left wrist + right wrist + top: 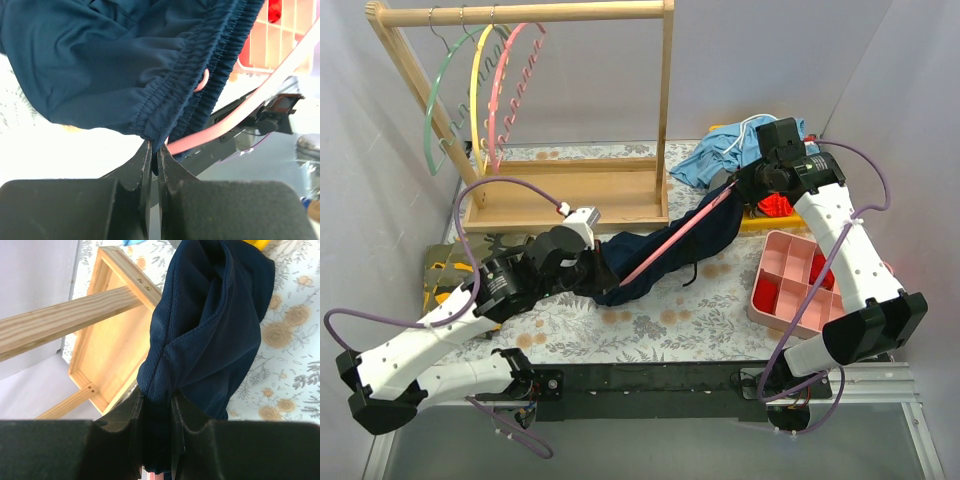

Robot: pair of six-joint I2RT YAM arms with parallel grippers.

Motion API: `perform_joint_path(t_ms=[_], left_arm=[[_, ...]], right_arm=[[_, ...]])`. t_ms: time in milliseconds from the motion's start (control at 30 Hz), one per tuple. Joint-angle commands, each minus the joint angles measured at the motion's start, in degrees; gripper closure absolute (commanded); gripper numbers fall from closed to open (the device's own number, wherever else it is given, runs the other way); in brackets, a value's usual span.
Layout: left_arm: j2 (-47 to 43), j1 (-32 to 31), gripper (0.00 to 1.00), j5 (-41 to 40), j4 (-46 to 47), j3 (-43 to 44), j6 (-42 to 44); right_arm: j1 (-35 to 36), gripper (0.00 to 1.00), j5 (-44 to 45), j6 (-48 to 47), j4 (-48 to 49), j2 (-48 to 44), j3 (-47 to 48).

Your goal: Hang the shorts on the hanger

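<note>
The dark navy shorts (660,255) are stretched between my two grippers above the floral table. A pink hanger bar (672,238) runs slanted along the shorts from lower left to upper right. My left gripper (595,268) is shut on the gathered waistband (165,100), with the pink bar (240,112) passing just beside the fingers. My right gripper (742,190) is shut on a bunched fold of the shorts (210,325) at the upper right end. Whether it also pinches the hanger is hidden by the fabric.
A wooden rack (560,190) stands at the back left with a green hanger (435,90), a yellow hanger (475,80) and another pink scalloped hanger (510,75). A light-blue garment (725,150) lies behind the right arm. A pink compartment tray (800,285) sits on the right. A camouflage cloth (445,275) lies on the left.
</note>
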Motion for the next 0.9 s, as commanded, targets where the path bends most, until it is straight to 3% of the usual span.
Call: perform_joint_path(t_ms=[0, 400, 600, 867], left_arm=[[-5.7, 0.1, 1.0, -0.7, -3.6, -4.7, -5.2], [-9.0, 0.0, 1.0, 2.8, -9.7, -3.9, -7.6], [-10.0, 0.0, 1.0, 9.1, -9.3, -2.3, -8.3], [-2.1, 0.1, 1.0, 10.7, -0.6, 2.4, -5.3]], right_arm=[[-1.2, 0.99, 12.9, 0.5, 2.9, -0.8, 1.5], [-1.3, 0.99, 23.9, -0.9, 1.9, -0.8, 3.7], [-1.1, 0.99, 26.4, -1.5, 2.4, -1.7, 2.9], [0.5, 0.99, 22.3, -0.1, 1.9, -2.2, 3.5]])
